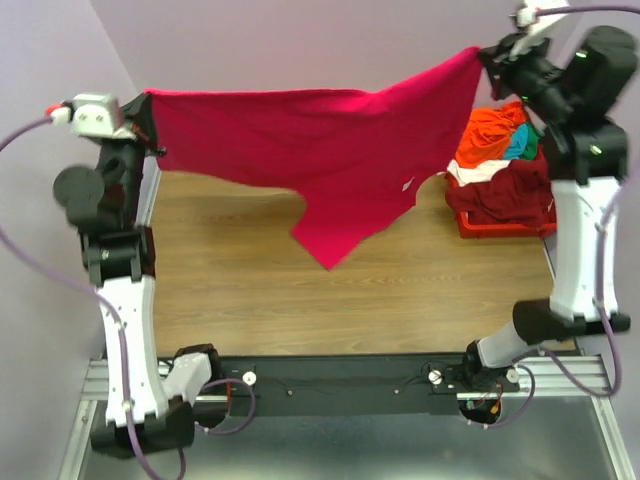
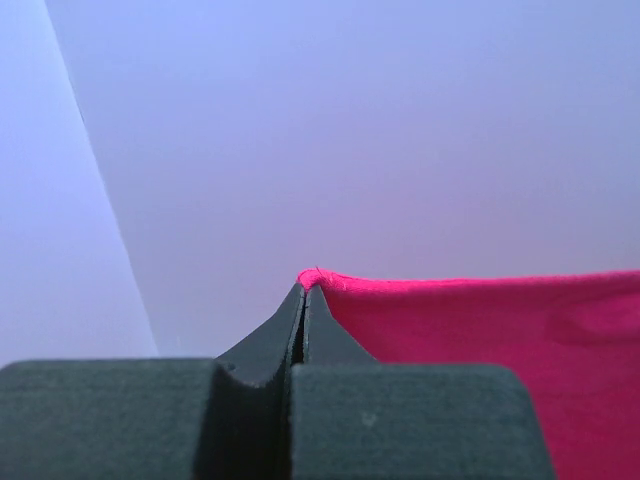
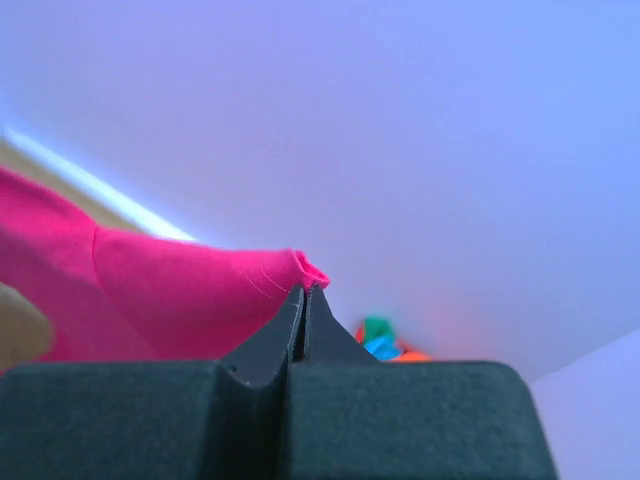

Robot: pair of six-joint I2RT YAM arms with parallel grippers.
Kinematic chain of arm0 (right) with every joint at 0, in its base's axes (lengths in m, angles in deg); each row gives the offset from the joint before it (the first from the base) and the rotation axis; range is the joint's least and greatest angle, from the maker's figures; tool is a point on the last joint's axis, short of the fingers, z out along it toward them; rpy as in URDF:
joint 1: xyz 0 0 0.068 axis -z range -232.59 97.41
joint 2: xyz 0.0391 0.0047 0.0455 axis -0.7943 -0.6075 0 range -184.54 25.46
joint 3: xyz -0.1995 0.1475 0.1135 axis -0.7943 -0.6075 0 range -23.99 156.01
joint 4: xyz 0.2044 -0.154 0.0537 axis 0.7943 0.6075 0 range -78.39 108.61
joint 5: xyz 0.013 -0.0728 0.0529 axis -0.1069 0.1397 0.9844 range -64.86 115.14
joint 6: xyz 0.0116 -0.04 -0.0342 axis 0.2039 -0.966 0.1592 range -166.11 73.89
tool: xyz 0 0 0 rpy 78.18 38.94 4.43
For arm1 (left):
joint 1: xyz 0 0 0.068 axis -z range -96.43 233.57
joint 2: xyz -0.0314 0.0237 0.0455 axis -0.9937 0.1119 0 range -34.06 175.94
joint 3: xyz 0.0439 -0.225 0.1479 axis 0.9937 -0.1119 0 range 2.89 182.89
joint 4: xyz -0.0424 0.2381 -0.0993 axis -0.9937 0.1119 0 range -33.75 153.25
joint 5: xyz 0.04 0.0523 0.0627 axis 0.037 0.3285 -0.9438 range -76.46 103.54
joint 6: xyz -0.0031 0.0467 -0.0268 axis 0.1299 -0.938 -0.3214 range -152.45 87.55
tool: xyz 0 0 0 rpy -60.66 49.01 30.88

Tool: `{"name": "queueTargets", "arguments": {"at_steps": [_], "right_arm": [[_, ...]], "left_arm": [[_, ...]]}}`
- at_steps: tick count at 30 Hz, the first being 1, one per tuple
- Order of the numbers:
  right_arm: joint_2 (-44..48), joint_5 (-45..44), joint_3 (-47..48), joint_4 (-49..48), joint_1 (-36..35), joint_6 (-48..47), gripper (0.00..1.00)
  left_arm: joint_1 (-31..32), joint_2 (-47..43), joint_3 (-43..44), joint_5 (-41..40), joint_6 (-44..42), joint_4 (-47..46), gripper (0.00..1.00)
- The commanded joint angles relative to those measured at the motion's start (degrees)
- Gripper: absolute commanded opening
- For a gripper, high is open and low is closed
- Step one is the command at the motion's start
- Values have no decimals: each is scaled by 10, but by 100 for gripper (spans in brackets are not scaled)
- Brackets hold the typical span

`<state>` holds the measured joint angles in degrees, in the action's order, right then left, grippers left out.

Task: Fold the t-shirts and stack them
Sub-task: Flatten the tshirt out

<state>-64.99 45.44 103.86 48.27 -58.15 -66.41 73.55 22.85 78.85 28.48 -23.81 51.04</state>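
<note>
Both arms reared up from the near edge, elbows bent. Left arm point(image 1: 120, 300) stood tall on its side, left jaws pinched tight on one corner of the magenta t-shirt point(image 1: 330, 140). Right arm point(image 1: 580, 240) did likewise, right jaws clamped on the opposite corner. The shirt hung stretched between them above the worktop point(image 1: 230, 270). Far right, a red bin point(image 1: 505, 229) held the other t-shirts point(image 1: 490, 135).

Top camera looks down from behind; both wrist cameras, close-up, share the magenta t-shirt point(image 1: 330, 140).
</note>
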Motion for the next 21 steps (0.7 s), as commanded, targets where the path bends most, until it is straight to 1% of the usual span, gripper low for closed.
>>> {"name": "queueTargets", "arguments": {"at_steps": [1, 2, 3, 5, 10, 14, 17, 20, 21], "right_arm": [[60, -10, 55, 6, 3, -1, 1], [67, -14, 70, 7, 3, 4, 1], [74, -25, 104, 6, 3, 10, 1], [93, -40, 128, 5, 5, 14, 1], [112, -71, 160, -5, 40, 23, 1], [106, -81, 167, -13, 51, 28, 1], [91, -78, 156, -16, 52, 31, 1], [71, -64, 124, -19, 52, 39, 1], [66, -49, 110, -21, 52, 44, 1]], "left_arm": [[0, -61, -9, 14, 62, -48, 0], [0, -85, -11, 16, 73, -52, 0], [-1, -96, -16, 18, 86, -66, 0], [-1, -129, -15, 18, 114, -83, 0], [2, -159, 25, 12, 120, -73, 0], [7, -166, 33, 3, 112, -68, 0], [9, -172, 12, -7, 104, -68, 0], [10, -181, -48, -18, 97, -74, 0], [9, -184, -93, -22, 94, -84, 0]]}}
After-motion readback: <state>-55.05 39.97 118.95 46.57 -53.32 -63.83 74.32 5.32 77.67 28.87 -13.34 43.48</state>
